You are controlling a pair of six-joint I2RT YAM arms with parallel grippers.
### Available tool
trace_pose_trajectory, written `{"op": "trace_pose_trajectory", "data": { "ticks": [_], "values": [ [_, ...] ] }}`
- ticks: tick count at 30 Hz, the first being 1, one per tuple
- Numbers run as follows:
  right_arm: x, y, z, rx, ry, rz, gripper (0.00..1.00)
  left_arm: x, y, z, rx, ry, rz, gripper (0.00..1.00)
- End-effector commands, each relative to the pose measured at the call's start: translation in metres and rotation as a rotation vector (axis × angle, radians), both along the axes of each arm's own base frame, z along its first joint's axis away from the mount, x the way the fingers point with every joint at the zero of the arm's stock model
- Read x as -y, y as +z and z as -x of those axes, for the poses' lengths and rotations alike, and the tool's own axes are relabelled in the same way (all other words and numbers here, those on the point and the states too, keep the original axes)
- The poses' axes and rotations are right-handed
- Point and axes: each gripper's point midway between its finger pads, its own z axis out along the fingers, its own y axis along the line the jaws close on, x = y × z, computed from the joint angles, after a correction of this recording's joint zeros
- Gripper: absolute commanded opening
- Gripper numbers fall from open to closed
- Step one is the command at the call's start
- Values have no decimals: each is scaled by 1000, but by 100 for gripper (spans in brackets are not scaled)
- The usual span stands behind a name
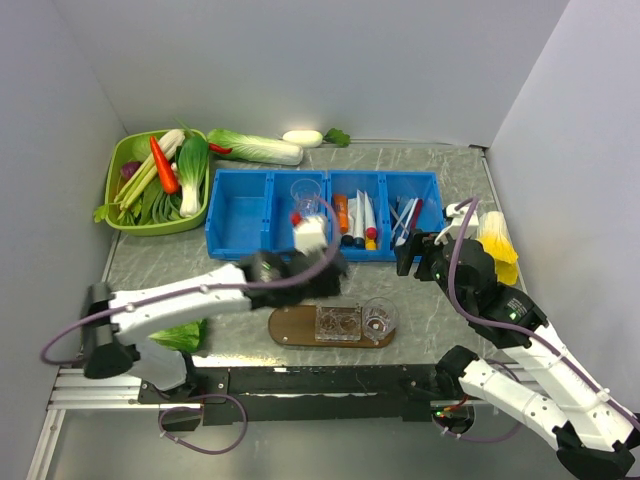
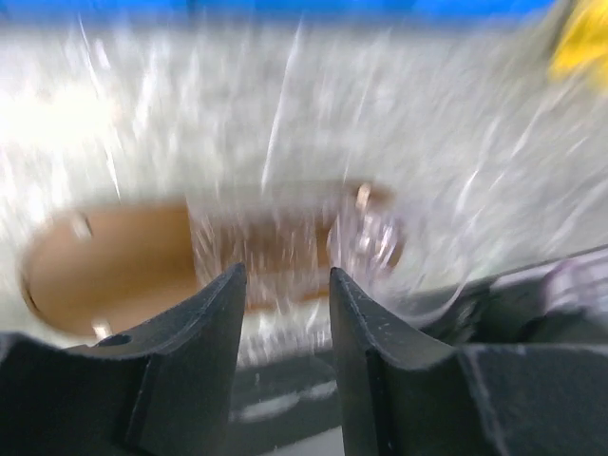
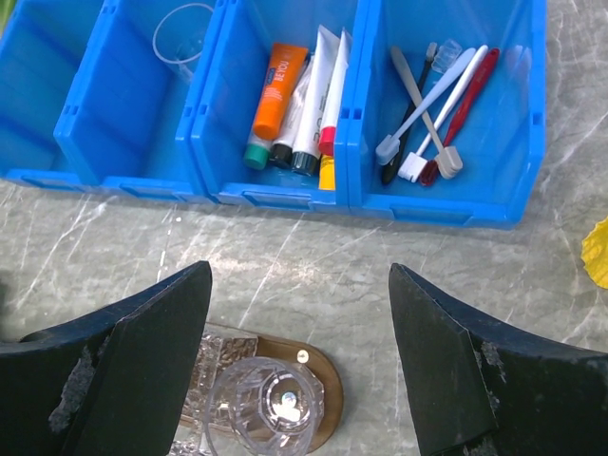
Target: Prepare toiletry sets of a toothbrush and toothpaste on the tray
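Over the counter (image 3: 285,242), my right end effector (image 3: 299,275) hangs wide open and empty. The toothpaste tubes (image 3: 311,95) lie straight ahead in the blue bin (image 3: 446,204), beside the toothbrushes (image 3: 432,104), long axes running away from me, caps nearest. My left end effector (image 2: 285,275), parted on nothing, points down at the tray (image 3: 328,389). The right looks better placed.

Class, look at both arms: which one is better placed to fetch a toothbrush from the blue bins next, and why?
Right, probably. The right gripper is open and hangs just in front of the bin of toothbrushes, facing them. The left gripper is by the tray, farther from that bin.
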Motion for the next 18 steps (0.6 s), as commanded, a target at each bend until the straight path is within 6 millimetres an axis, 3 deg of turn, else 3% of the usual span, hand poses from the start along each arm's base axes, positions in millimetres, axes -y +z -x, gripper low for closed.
{"op": "trace_pose_trajectory", "data": {
  "ticks": [1,4,5,6,7,8,9,10,11,13,14,16,17,18],
  "values": [
    [1,9,0,22,14,5,83,-15,63,-56,136,-70,171,46],
    [3,9,1,19,10,18,83,-39,96,-101,241,-60,172,48],
    [4,10,1,18,7,22,83,-55,98,-127,274,-40,126,47],
    [4,8,1,12,7,27,83,-61,113,-142,305,-29,130,47],
    [5,7,2,9,7,29,83,-68,116,-157,312,-17,121,46],
    [4,6,2,3,9,30,83,-86,106,-187,296,22,83,46],
    [4,6,3,1,11,28,83,-81,118,-196,291,-22,134,45],
    [5,3,4,-14,13,34,83,-97,117,-217,290,13,120,44],
    [4,2,5,-21,15,32,83,-97,100,-234,253,17,95,44],
    [5,2,7,-26,11,29,82,-104,107,-258,266,50,83,42],
    [6,1,8,-31,9,28,82,-112,90,-277,238,75,61,41],
    [7,0,9,-34,6,28,82,-116,89,-298,239,95,81,38],
    [6,1,11,-36,12,24,82,-122,67,-314,197,117,66,38],
    [7,0,11,-40,12,25,82,-121,70,-322,203,117,75,37]
  ]
}}
